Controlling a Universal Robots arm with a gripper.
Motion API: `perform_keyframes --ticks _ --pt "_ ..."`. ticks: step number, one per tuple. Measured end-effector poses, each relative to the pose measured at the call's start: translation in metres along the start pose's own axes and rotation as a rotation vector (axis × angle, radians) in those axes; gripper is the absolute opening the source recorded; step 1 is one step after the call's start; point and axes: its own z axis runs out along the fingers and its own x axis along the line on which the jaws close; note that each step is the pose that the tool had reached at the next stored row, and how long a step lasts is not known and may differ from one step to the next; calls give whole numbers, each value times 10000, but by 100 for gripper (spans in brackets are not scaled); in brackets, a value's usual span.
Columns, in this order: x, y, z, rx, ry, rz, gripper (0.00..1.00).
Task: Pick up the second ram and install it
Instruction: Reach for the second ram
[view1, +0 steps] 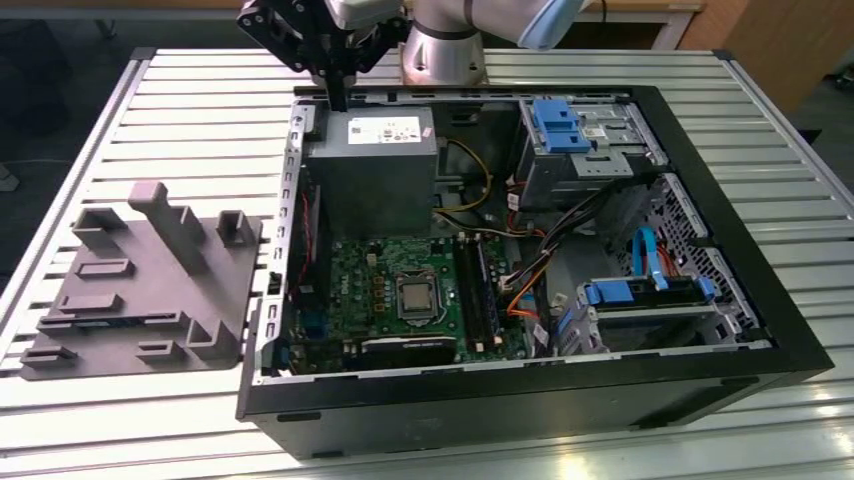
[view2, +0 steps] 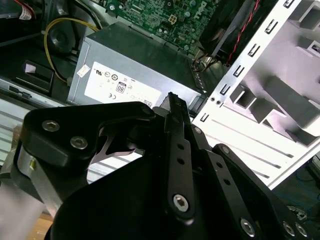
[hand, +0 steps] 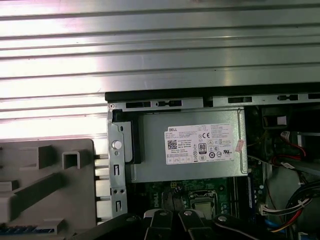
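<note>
Slatted counter (view1: 160, 90), open case (view1: 534, 405); hand (view1: 339, 104) clenched empty, upper centre of the exterior view; second ram (hand: 25, 230), seemingly that bluish strip, lies lower-left on the fixture (view1: 147, 300).

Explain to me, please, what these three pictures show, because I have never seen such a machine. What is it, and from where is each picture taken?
It is one robot arm with a claw at its end. The exterior view comes from a camera standing apart, looking down on a slatted metal table. Both wrist views come from cameras riding on the arm, so black claw parts appear close up. On the table stands an open computer case with a grey power supply and a green motherboard inside. On the exterior view's left lies a grey parts holder. The claw hangs above the case's rim, by the power supply. Whether it holds anything, I cannot tell.
</note>
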Motion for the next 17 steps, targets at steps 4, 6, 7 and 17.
perform_keyframes --ticks 4,6,7,17 --pt "11 -1 -1 1 0 0 11" --pt "17 -1 -1 0 0 0 11" --pt "20 -1 -1 0 0 0 11" --pt "51 -4 -2 1 0 0 11"
